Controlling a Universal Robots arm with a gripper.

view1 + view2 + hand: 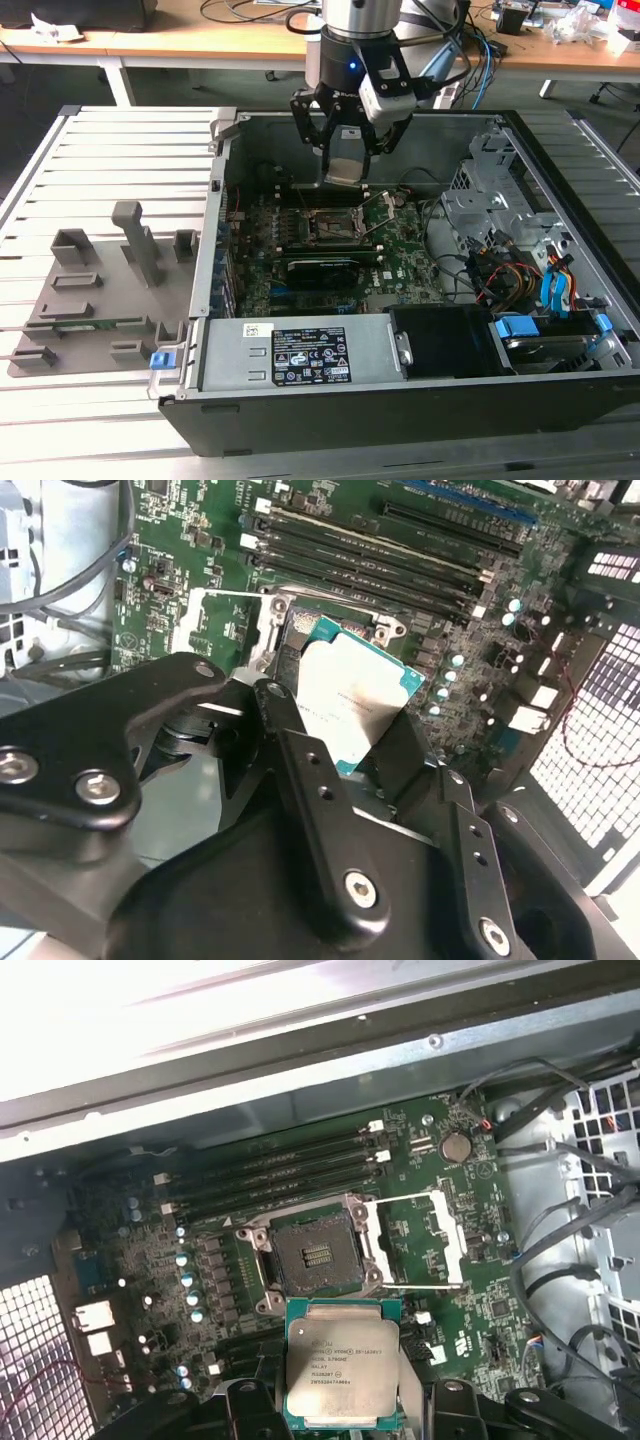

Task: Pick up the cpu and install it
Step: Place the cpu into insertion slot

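The cpu [342,1372], a flat square chip with a pale metal top and green rim, hangs in the air above the motherboard, held at its edges by my gripper [345,1405]. The second wrist view shows the cpu [355,702] tilted between the black fingers [300,770]. In the exterior view my gripper [345,165] hovers inside the open computer case, above and behind the dark square socket [333,224]. The socket [312,1254] lies open, its metal frame [418,1242] flipped to one side.
The black case [400,400] has tall walls around the motherboard [395,250]. Memory slots [280,1175] run behind the socket. Drive cages and cable bundles [510,260] crowd the exterior view's right. Grey holder blocks [110,290] sit on the slatted table at the exterior view's left.
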